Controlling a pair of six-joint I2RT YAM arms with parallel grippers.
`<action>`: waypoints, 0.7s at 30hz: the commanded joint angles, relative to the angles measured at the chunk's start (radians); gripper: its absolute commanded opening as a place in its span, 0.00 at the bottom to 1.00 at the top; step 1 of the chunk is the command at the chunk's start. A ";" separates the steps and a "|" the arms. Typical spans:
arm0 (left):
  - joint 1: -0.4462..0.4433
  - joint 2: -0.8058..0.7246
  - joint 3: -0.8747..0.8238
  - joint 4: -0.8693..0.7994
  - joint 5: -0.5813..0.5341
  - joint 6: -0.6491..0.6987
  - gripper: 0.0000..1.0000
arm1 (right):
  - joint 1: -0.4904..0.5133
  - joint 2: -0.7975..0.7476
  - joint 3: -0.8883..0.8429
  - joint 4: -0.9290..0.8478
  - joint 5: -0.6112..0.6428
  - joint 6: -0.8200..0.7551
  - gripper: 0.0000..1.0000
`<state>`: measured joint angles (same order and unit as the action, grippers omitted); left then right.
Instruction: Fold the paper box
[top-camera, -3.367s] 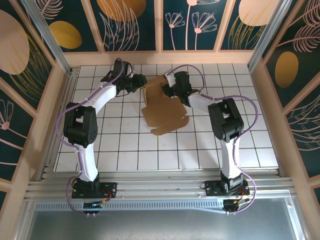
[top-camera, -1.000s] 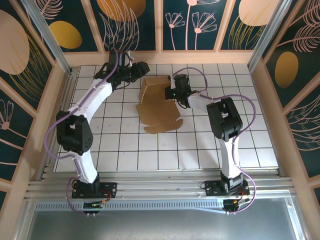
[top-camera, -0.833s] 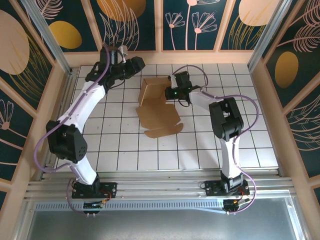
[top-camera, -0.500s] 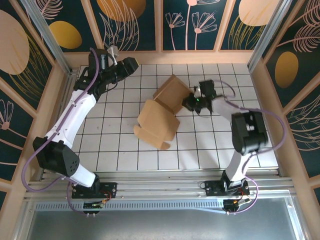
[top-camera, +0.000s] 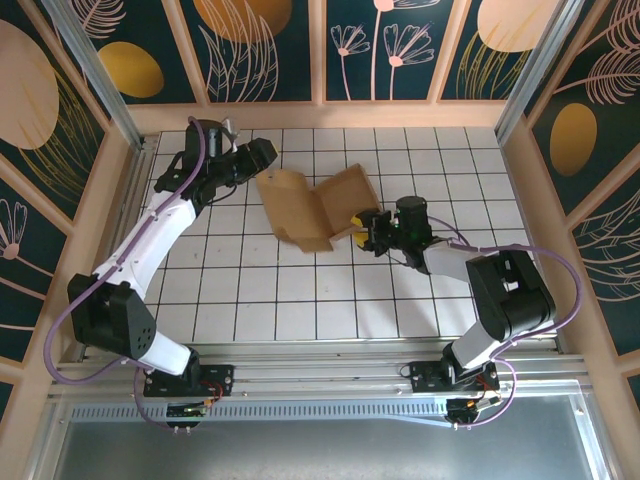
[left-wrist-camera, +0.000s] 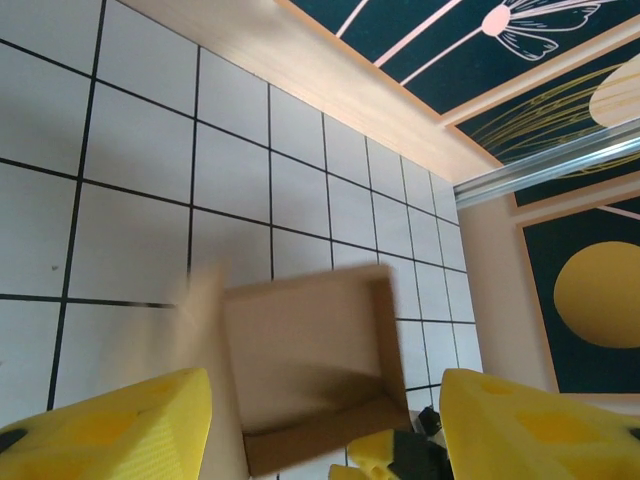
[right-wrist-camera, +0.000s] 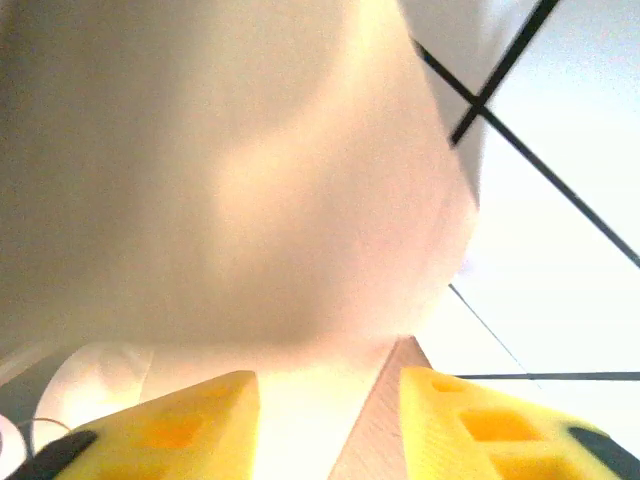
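The left pincer (top-camera: 258, 154) hovers with its fingers spread wide, clear of the paper box (top-camera: 310, 205) and at its ten o'clock. The box, partly folded, is above the surface (top-camera: 250, 290) centre, toward twelve o'clock. At its four o'clock the right pincer (top-camera: 360, 228) is parted, with a cardboard edge between its fingers (right-wrist-camera: 180, 430).

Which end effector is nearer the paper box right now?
Right. The right end effector is at the right edge of the paper box; the left end effector hovers apart, off its far-left corner.
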<state>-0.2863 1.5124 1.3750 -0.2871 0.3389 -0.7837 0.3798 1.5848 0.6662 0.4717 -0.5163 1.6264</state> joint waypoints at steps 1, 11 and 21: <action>0.003 -0.043 -0.018 0.034 -0.012 -0.007 0.62 | 0.007 0.002 -0.018 0.125 0.030 0.079 0.46; 0.001 -0.100 -0.059 -0.032 -0.079 0.013 0.63 | 0.002 -0.141 0.115 -0.178 0.038 -0.314 0.61; -0.344 -0.271 -0.335 0.083 -0.238 -0.140 0.61 | -0.118 0.226 0.905 -0.875 0.275 -1.687 0.70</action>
<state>-0.5243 1.2655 1.0931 -0.2745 0.1547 -0.8303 0.2794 1.6531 1.4326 -0.1223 -0.3424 0.4263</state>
